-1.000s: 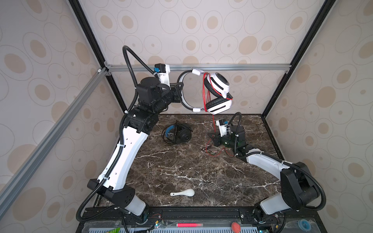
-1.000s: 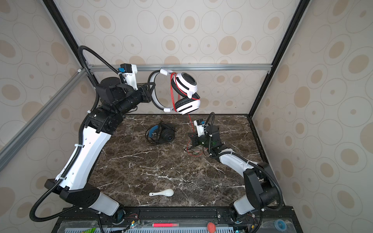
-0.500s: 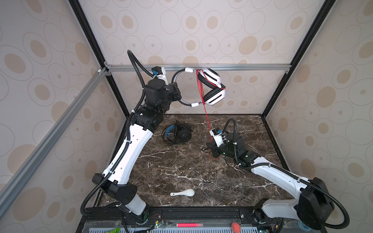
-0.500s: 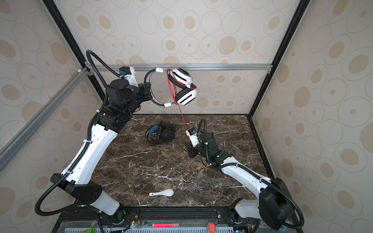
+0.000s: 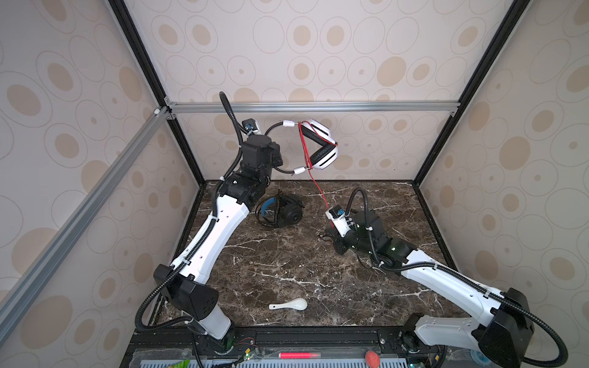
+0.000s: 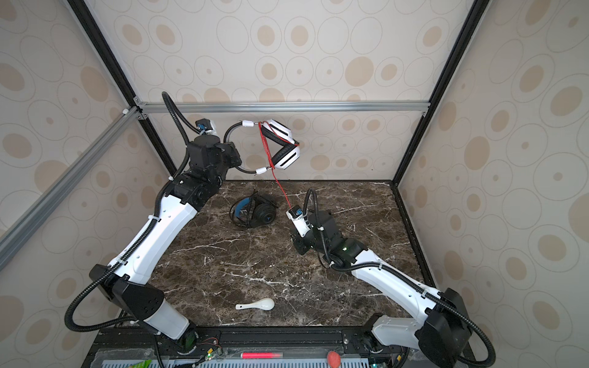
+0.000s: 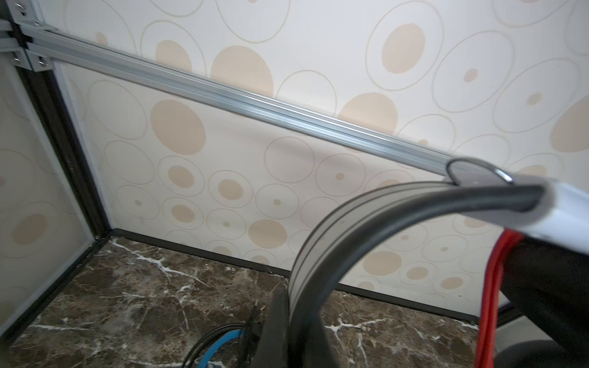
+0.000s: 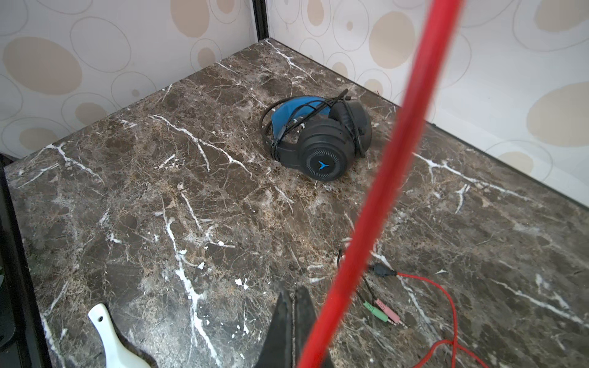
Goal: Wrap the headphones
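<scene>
Left gripper (image 7: 296, 325): jaws clamped on band of white headset (image 5: 322, 149), held high above black headset (image 5: 280, 212), which lies on counter (image 5: 287, 261). Right gripper (image 8: 294, 318), low, right of black headset: jaws pinched on taut red cord (image 5: 317, 188); plugs (image 8: 382, 313) loose nearby.

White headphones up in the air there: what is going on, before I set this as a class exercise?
The left hand holds the white headphones by the headband, raised near the back wall. The right hand, shut low over the table, holds their red cord taut; a few turns already cross the headset, and the plug end lies on the marble. The black headphones lie on the table, cord wrapped round them.
</scene>
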`<state>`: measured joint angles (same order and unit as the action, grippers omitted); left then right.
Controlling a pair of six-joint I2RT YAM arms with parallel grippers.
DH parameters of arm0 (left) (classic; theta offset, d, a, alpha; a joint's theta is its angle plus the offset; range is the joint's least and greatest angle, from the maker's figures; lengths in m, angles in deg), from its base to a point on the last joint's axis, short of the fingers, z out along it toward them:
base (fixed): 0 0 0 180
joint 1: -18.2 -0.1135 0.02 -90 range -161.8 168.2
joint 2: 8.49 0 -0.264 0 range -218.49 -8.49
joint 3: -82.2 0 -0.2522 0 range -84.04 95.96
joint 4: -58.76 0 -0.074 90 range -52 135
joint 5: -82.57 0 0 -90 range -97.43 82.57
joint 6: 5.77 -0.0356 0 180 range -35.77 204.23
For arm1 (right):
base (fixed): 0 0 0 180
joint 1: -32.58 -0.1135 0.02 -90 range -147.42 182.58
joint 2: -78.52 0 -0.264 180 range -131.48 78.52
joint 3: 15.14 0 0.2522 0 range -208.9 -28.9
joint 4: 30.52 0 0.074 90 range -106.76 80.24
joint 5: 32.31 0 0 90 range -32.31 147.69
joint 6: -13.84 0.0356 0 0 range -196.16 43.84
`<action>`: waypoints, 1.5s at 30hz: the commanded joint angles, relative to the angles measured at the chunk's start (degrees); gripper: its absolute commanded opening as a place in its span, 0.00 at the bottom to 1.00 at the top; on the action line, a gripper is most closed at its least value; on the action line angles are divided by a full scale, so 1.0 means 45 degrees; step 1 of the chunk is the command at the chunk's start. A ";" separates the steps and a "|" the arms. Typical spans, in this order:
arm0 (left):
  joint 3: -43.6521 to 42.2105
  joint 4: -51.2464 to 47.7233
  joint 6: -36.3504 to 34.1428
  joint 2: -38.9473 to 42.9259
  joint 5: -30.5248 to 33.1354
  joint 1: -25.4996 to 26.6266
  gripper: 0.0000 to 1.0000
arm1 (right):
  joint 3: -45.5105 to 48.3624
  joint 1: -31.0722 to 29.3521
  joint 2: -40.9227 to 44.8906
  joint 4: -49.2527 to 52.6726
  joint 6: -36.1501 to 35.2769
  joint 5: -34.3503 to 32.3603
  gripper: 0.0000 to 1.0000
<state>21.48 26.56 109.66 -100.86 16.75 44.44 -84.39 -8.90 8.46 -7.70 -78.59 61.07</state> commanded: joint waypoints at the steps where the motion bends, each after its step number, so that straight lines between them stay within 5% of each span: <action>1: 0.0060 0.1476 -0.0731 0.0081 0.1552 0.0230 0.00 | -0.0967 -0.0449 0.0296 0.0967 -0.0810 -0.0468 0.00; 13: -0.1472 0.1966 -0.3867 0.0132 0.3316 0.1157 0.00 | -0.3756 -0.1165 0.0291 0.3315 -0.2696 -0.1406 0.00; 24: -0.3228 0.2061 -0.5810 0.0834 0.2966 0.2113 0.00 | -0.5313 -0.1162 -0.0306 0.4775 -0.4832 -0.2472 0.00; 45: -0.5869 0.0292 -0.6697 0.2854 -0.1516 0.2720 0.00 | -0.7511 -0.0250 -0.1847 0.5731 -0.6756 -0.2628 0.00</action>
<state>-5.51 26.36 80.09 -90.57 15.42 56.20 -115.91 -10.76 0.61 17.13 -107.16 48.70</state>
